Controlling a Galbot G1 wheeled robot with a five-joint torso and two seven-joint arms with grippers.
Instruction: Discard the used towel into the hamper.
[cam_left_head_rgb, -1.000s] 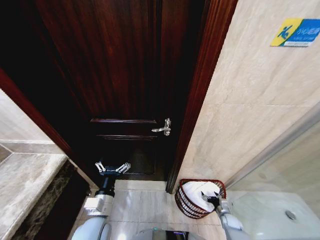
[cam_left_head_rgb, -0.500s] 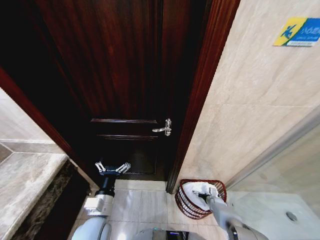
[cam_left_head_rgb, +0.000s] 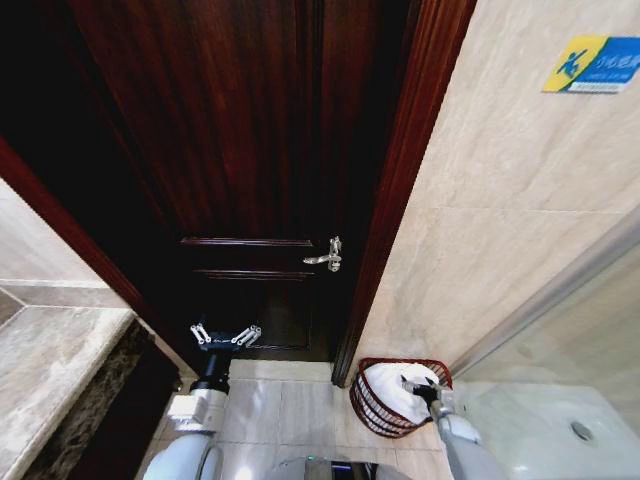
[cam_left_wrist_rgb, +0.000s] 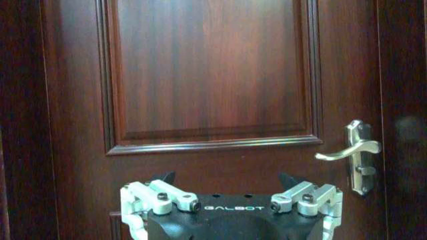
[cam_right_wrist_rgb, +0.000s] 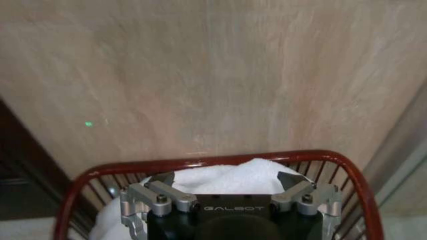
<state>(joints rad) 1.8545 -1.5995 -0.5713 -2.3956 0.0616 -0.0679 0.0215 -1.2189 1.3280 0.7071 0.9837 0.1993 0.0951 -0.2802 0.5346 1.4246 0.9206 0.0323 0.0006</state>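
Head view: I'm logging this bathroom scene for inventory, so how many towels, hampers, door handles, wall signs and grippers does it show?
White towel: 1
Hamper: 1
Door handle: 1
Wall sign: 1
Grippers: 2, the left gripper open facing the door, the right gripper open over the towel in the hamper
Total: 6

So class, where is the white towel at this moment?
In the head view the towel lies inside the hamper on the floor at the robot's right, by the door frame, with the right pincer over it.
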